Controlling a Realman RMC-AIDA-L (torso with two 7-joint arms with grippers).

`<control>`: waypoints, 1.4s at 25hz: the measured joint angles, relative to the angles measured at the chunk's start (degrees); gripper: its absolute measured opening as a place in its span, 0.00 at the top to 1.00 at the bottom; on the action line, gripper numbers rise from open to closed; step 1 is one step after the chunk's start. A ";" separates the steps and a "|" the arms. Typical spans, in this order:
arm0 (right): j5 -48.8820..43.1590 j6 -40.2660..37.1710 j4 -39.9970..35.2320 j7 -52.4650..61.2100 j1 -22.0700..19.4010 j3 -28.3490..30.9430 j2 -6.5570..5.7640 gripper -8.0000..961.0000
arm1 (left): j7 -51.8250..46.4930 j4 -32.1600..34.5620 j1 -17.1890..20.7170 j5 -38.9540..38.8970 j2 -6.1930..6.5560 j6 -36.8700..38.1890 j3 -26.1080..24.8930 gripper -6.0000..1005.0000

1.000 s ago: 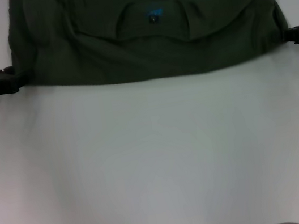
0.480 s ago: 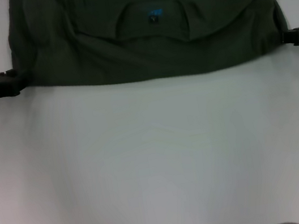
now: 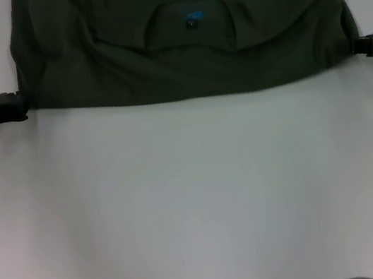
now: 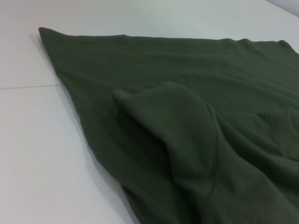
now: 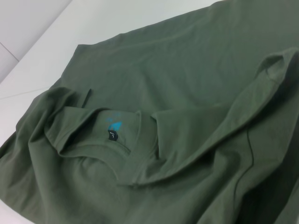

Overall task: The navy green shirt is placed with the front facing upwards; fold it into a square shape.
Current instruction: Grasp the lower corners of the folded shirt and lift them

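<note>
Looking from the near side outward, we meet the bare white table (image 3: 197, 202) first, then the folded near edge of the navy green shirt (image 3: 184, 39), which runs side to side across the far part of the head view. The collar (image 3: 188, 21) with its neck tag (image 5: 113, 130) lies turned over on top, near the middle. The left gripper (image 3: 12, 105) sits at the shirt's left end of that fold line, the right gripper (image 3: 364, 45) at its right end, each level with the edge and reaching inward low over the table. We judge the coming move to turn on this symmetry: the fold's long axis spans from one gripper to the other, neither arm nearer. Whether either set of fingers is wide, narrow or pinching cloth, we cannot tell.
</note>
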 joint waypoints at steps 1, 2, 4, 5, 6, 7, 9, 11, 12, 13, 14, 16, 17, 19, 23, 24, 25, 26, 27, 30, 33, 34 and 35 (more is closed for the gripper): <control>0.00 0.00 0.00 0.00 0.00 0.00 0.00 0.95 | 0.00 0.00 -0.03 0.03 -0.05 -0.06 0.00 0.81; 0.00 0.00 0.00 0.00 -0.02 0.00 0.00 0.95 | 0.00 0.01 -0.07 0.08 -0.09 -0.10 0.00 0.84; 0.00 0.00 -0.03 0.00 -0.06 0.00 0.00 0.95 | 0.00 0.02 -0.12 0.14 -0.11 -0.10 0.00 0.90; 0.00 0.00 -0.08 0.00 -0.09 0.00 0.00 0.95 | 0.00 0.03 -0.14 0.16 -0.11 -0.06 0.00 0.93; 0.00 0.00 -0.11 -0.01 -0.14 0.00 0.00 0.95 | -0.02 0.04 -0.14 0.16 -0.06 0.02 -0.02 0.94; 0.01 0.00 -0.15 -0.03 -0.17 0.00 0.00 0.95 | -0.14 0.04 -0.14 0.16 0.00 0.18 -0.03 0.96; 0.04 0.00 -0.19 -0.07 -0.22 0.00 0.00 0.95 | -0.45 0.09 -0.10 0.16 0.27 0.54 -0.08 0.98; 0.06 -0.04 -0.24 -0.08 -0.34 0.14 0.00 0.95 | -0.92 0.14 0.10 0.16 0.70 1.20 -0.13 0.99; 0.07 -0.14 -0.25 -0.10 -0.47 0.35 0.00 0.95 | -1.15 0.25 0.26 0.16 0.97 1.66 -0.18 0.99; 0.09 -0.29 -0.26 -0.14 -0.67 0.69 0.00 0.95 | -1.35 0.37 0.45 0.16 1.16 2.13 -0.23 0.99; 0.09 -0.44 -0.26 -0.21 -0.88 1.00 0.00 0.95 | -1.51 0.63 0.66 0.16 1.38 2.78 -0.33 0.99; 0.09 -0.55 -0.30 -0.58 -1.29 1.69 0.00 0.95 | -1.63 1.45 1.41 0.16 1.63 4.15 -0.56 0.99; 0.09 -0.74 -0.33 -0.89 -1.60 2.19 0.00 0.95 | -1.69 1.68 1.58 0.16 1.66 4.33 -0.56 0.99; 0.09 -1.51 -0.35 -1.77 -2.09 3.35 0.00 0.95 | -2.02 2.54 2.19 0.16 1.74 5.09 -0.46 0.99; 0.09 -3.41 -0.38 -3.06 -3.00 5.24 0.00 0.95 | -2.31 3.23 2.75 0.24 2.21 6.95 -0.26 0.99; 0.10 -3.75 -0.38 -3.20 -3.22 5.49 0.00 0.95 | -2.32 3.31 2.87 0.50 2.34 7.59 -0.27 0.99; 0.09 -4.15 -0.39 -3.37 -3.51 5.65 0.00 0.95 | -2.36 3.42 3.02 0.86 2.42 8.23 -0.34 0.99; 0.09 -4.52 -0.40 -3.64 -3.73 5.67 0.00 0.95 | -2.40 3.57 3.15 1.18 2.45 8.69 -0.42 0.99; 0.09 -4.90 -0.41 -3.93 -4.03 5.69 0.00 0.95 | -2.42 3.83 3.37 1.47 2.53 9.44 -0.43 0.99; 0.09 -6.39 -0.41 -5.13 -4.99 5.75 0.00 0.95 | -2.53 4.66 4.17 1.84 2.89 12.81 -0.15 0.99; 0.08 -8.42 -0.32 -6.63 -6.17 5.80 0.00 0.95 | -2.55 5.78 5.15 2.45 3.15 16.62 -0.43 0.99; 0.09 -9.50 -0.32 -7.26 -6.64 5.95 0.00 0.95 | -2.55 6.20 5.53 2.73 3.18 17.88 -0.53 0.99; 0.09 -10.52 -0.37 -7.84 -7.09 6.13 -0.02 0.95 | -2.53 6.75 5.91 2.92 3.23 19.58 -0.57 0.99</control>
